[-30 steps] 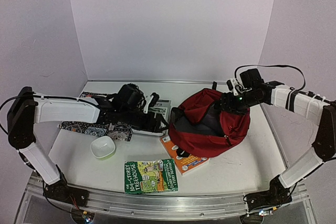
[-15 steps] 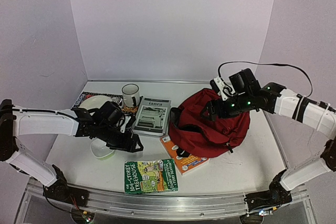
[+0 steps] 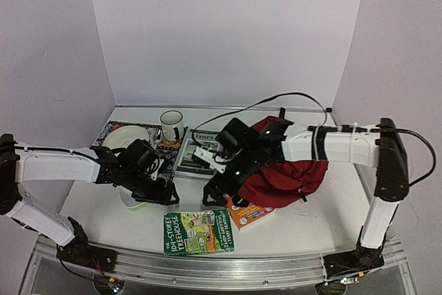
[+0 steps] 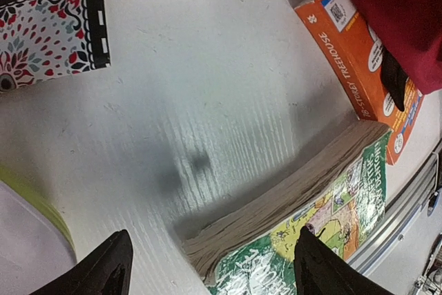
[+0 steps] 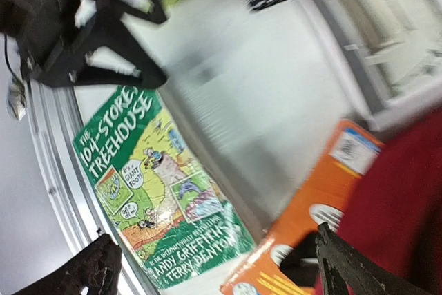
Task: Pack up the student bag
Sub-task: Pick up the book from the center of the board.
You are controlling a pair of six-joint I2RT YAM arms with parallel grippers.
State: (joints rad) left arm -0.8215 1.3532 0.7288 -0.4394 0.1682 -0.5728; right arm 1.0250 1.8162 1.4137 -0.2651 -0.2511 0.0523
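The student bag [image 3: 290, 174] is a dark red backpack slumped at the right of the table, and my right arm lies across its top. It also shows in the right wrist view [image 5: 407, 198] and the left wrist view [image 4: 400, 12]. My right gripper [image 3: 215, 195] is open and empty, hovering left of the bag over the table between two books [image 5: 213, 234]. My left gripper [image 3: 162, 195] is open and empty, low over the table just behind the green book [image 4: 212, 233].
A green Treehouse book [image 3: 198, 231] lies near the front edge. An orange book [image 3: 250, 213] lies partly under the bag. A white and green bowl [image 3: 131, 200] sits under my left wrist. A mug [image 3: 171, 124], a plate [image 3: 126, 136] on a patterned mat, and a grey book [image 3: 195, 151] stand behind.
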